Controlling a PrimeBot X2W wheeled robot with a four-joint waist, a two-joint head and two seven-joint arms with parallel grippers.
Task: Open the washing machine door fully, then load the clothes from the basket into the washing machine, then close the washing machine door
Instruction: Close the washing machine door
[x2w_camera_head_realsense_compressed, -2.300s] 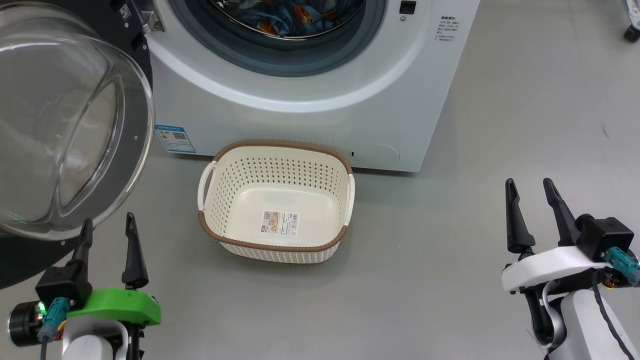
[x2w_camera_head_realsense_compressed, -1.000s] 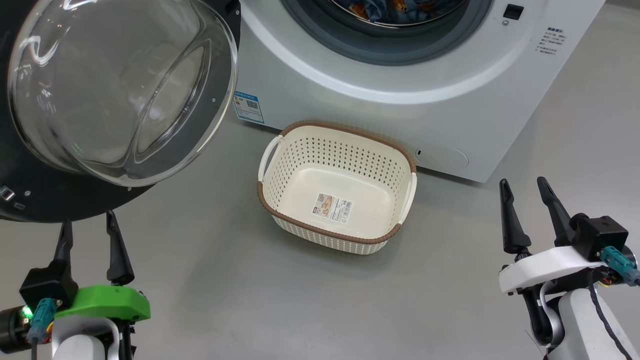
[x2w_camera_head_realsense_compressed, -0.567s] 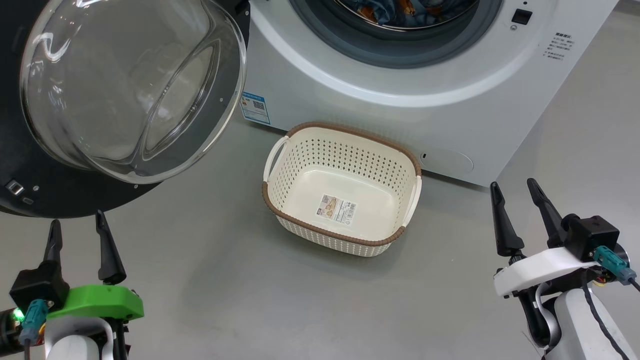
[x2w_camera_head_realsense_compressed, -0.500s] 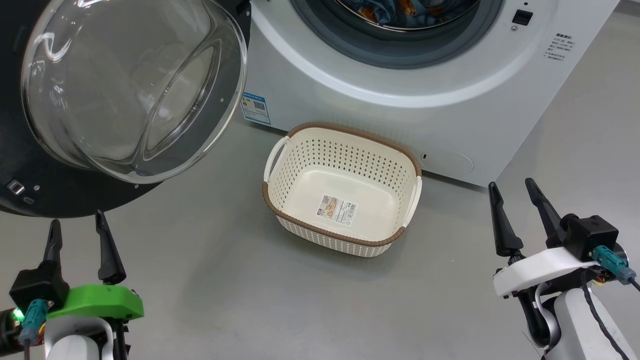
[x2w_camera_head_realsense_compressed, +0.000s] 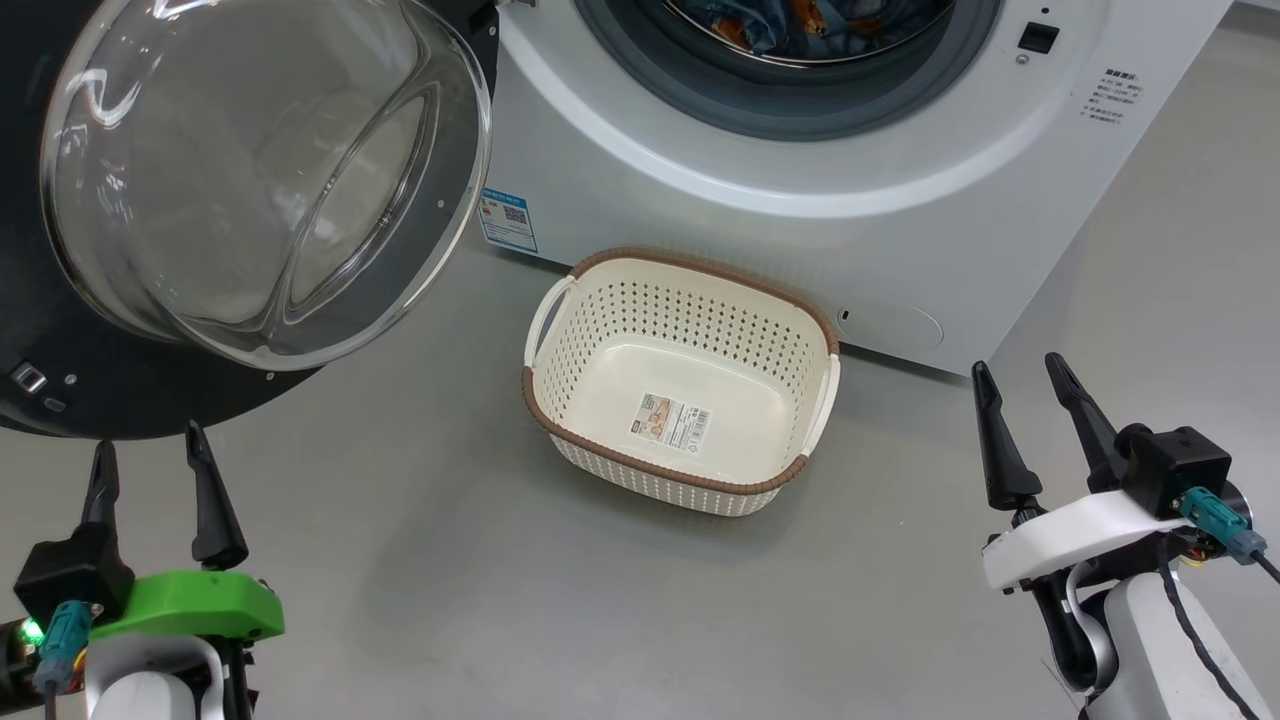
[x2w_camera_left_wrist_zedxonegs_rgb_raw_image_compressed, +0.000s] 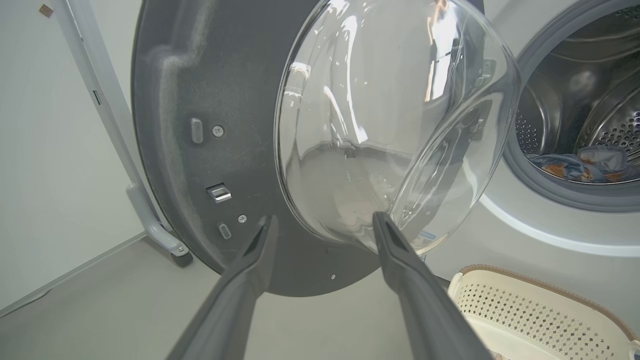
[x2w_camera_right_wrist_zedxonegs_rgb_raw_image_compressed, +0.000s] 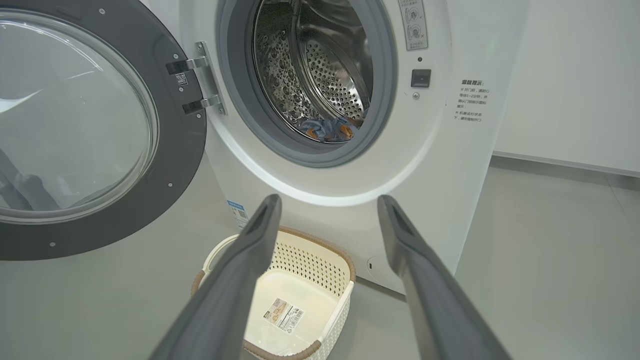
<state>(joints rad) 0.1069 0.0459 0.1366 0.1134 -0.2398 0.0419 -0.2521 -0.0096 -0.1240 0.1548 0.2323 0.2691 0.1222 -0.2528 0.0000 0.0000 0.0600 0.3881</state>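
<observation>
Far left, low: the left gripper (x2w_camera_head_realsense_compressed: 145, 442), two long dark fingers on a green mount. Its jaws are spread wide with nothing between them. It hangs over the plain grey floor (x2w_camera_head_realsense_compressed: 450, 590), with its tips just under the lower edge of the door and no contact visible.

Above it: the washing machine door (x2w_camera_head_realsense_compressed: 250, 180), large and round, with a glossy black rim and a clear bulging glass bowl. It is swung open to the left of the machine, the bowl side facing the robot. In the left wrist view the bowl sits beyond the fingertips, apart from them.

Next right: a small blue label sticker (x2w_camera_head_realsense_compressed: 508, 218) low on the machine's left front corner.

Centre: the cream-white perforated plastic basket (x2w_camera_head_realsense_compressed: 700, 268) with rounded corners and a brown woven-look rim. It stands on the floor just in front of the machine; whether the two touch cannot be told. A paper label (x2w_camera_head_realsense_compressed: 670, 420) lies on its pale floor.

Behind it: the big white front-loading washing machine (x2w_camera_head_realsense_compressed: 700, 190), its grey-ringed steel drum open. The clothes (x2w_camera_head_realsense_compressed: 790, 18), light-blue fabric with orange-brown print, lie bunched at the bottom of the drum.

A round flap (x2w_camera_head_realsense_compressed: 890, 325) sits low on the front, right of the basket.

Far right: the right gripper (x2w_camera_head_realsense_compressed: 1018, 368), dark fingers on a white mount. Its jaws are wide and empty, over the floor well apart from the basket.
</observation>
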